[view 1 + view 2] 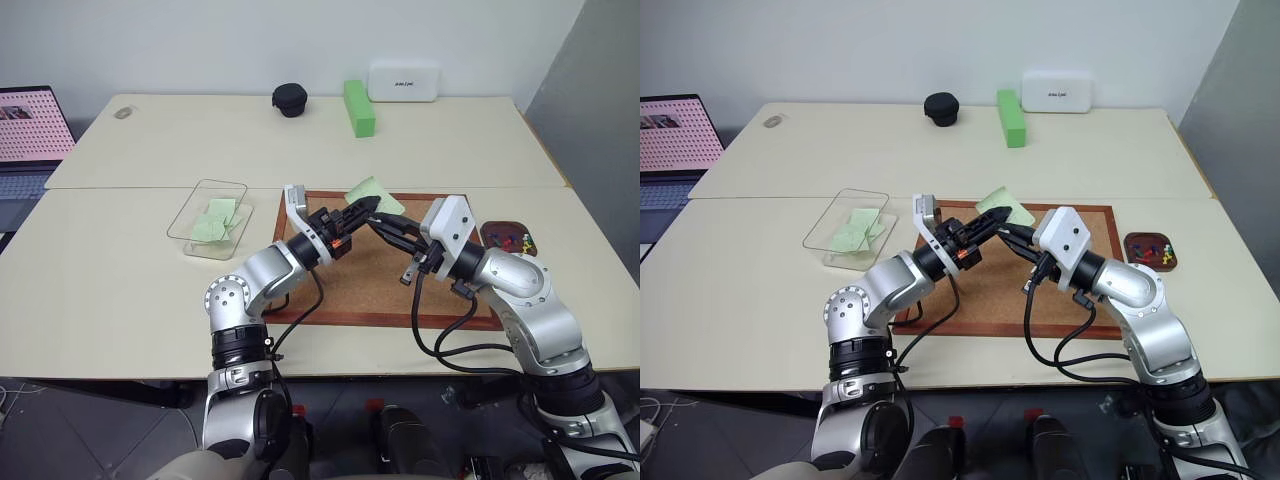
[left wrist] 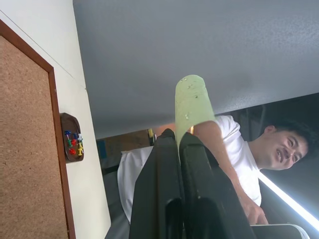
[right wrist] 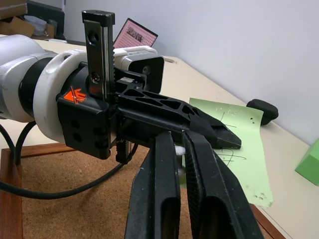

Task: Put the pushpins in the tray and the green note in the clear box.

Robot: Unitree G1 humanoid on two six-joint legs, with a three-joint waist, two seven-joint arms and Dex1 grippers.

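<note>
While the left gripper (image 1: 366, 207) pinches the green note (image 1: 372, 193) above the corkboard (image 1: 380, 285), the right gripper (image 1: 378, 222) is closed on it too. Thin paper could slip free or tear before reaching the clear box (image 1: 208, 218).

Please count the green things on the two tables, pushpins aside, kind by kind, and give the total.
Green block: 1
Green note held up by both grippers: 1
Green notes in the clear box: 2
Total: 4
</note>
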